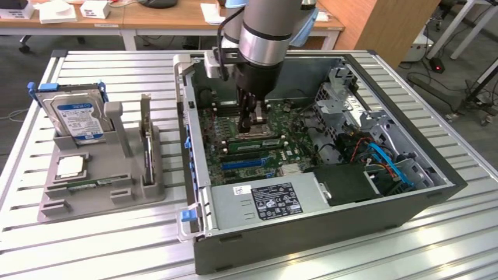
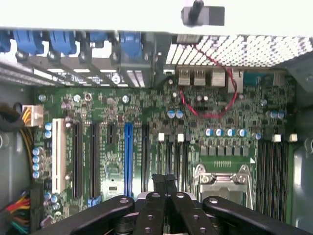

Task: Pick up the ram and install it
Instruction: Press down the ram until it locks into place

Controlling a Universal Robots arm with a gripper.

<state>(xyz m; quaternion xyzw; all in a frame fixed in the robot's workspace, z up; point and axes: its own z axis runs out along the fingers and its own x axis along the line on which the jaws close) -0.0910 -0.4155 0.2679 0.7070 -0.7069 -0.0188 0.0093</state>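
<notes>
- Tool (image 1: 253, 129) is inside the open PC case (image 1: 404, 204), low over the motherboard (image 1: 233, 125).
- Fingers pressed together, nothing pinched between them; wrist view shows the two black tips (image 2: 165, 182) touching.
- The ram (image 1: 260, 143): long green stick lying in a board slot, right under the tool tips. Contact or tiny gap, can't tell.
- CPU socket (image 2: 222, 178) just beside the tips.
- Grey holder (image 1: 97, 186) w/ hard drive (image 1: 78, 116) sits on the table (image 1: 93, 245), well apart from the tool, outside the case.
</notes>
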